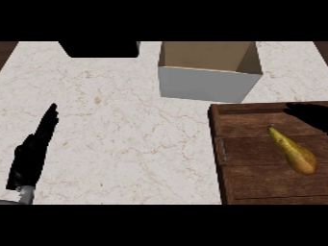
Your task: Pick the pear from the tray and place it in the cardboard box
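- A white marble counter top (124, 125) with thin brown veins fills most of the frame.
- An open cardboard box (209, 72) stands on it at the upper middle.
- A dark brown wooden tray (266, 178) lies at the lower right.
- A black object (99, 49) sits at the upper left edge.

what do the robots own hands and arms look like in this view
The left hand is matte black and slim, its fingers tapering to a narrow tip, joined at the wrist to a short grey forearm stub at the lower edge. The right hand is the same plain black, showing as a dark shape at the right edge; its forearm is out of view. No cables, markings or sleeves are visible.
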Robot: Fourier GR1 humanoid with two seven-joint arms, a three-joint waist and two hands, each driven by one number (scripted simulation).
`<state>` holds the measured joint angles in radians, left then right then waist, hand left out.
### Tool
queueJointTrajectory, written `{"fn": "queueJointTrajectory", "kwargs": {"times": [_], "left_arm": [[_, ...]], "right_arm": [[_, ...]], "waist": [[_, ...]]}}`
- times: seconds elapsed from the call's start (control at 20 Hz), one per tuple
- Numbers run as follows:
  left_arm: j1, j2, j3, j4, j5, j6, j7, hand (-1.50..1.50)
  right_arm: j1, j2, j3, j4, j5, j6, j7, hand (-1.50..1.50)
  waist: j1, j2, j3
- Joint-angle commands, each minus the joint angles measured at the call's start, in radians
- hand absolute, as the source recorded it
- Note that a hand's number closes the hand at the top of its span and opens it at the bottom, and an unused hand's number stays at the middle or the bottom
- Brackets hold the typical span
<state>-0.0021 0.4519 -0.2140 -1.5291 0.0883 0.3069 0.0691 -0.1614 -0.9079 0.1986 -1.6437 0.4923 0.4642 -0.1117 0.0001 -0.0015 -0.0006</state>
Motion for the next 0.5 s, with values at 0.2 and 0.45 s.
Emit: {"fn": "queueJointTrajectory", "kwargs": {"times": [0.2,0.45], "left_arm": [[0.003,-0.049,0.058,0.053,-0.035,-0.060,-0.054,0.00],[0.028,-0.078,0.077,0.025,-0.074,-0.076,-0.042,0.00]], "right_arm": [[0.050,0.082,-0.049,0.001,0.151,0.002,0.024,-1.50],[0.116,0.142,-0.057,-0.067,0.221,0.026,0.062,-1.50]], "waist": [[-0.001,0.001,0.000],[-0.003,0.000,0.000]]}}
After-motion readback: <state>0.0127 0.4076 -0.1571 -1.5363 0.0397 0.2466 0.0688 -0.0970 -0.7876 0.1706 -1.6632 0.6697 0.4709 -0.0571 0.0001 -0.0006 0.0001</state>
